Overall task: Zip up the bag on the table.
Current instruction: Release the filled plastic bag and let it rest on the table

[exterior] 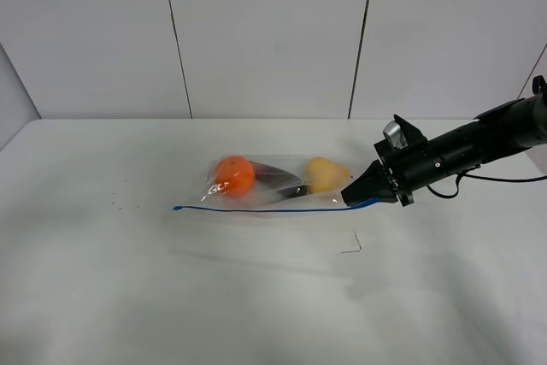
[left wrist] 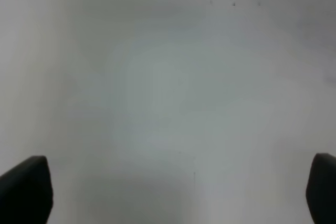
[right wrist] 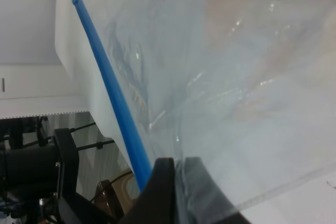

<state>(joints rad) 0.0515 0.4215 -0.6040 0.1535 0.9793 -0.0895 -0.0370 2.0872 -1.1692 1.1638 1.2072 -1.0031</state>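
- Bag (exterior: 278, 184) on the table (exterior: 128, 288), its zipper edge held up by the right gripper, a little toward the far edge and about centred side to side, long side running left to right.
- Clear crinkled plastic; through it an orange fruit (exterior: 234, 175) at the left end, a dark purple item (exterior: 280, 182) in the middle, a yellow fruit (exterior: 326, 174) at the right end.
- Blue zipper strip (exterior: 256, 208) runs along the bag's near edge, its left tip sticking out in the air beyond the bag's left end.
- Right gripper (exterior: 350, 198) clenched on the right end of the zipper strip; right wrist view shows the dark fingers (right wrist: 163, 182) pinched together on plastic just beside the blue strip (right wrist: 113, 95).
- Right arm (exterior: 466, 147) reaches in from the right edge of the table, slanting down toward the bag; a black cable (exterior: 500, 180) trails behind it.
- Left gripper (left wrist: 173, 190) released, jaws wide apart, only two dark fingertips (left wrist: 26, 187) showing over bare white table; not visible in the high view.
- Tabletop plain white, matte; a few tiny dark specks (exterior: 128, 203) left of the bag, a small thin dark mark (exterior: 353, 245) near-right of it.
- Open surface wide on the left side and all along the near edge; narrower band between bag and far edge.
- Backdrop: white wall panels (exterior: 265, 32) with dark vertical seams, meeting the table's far edge.
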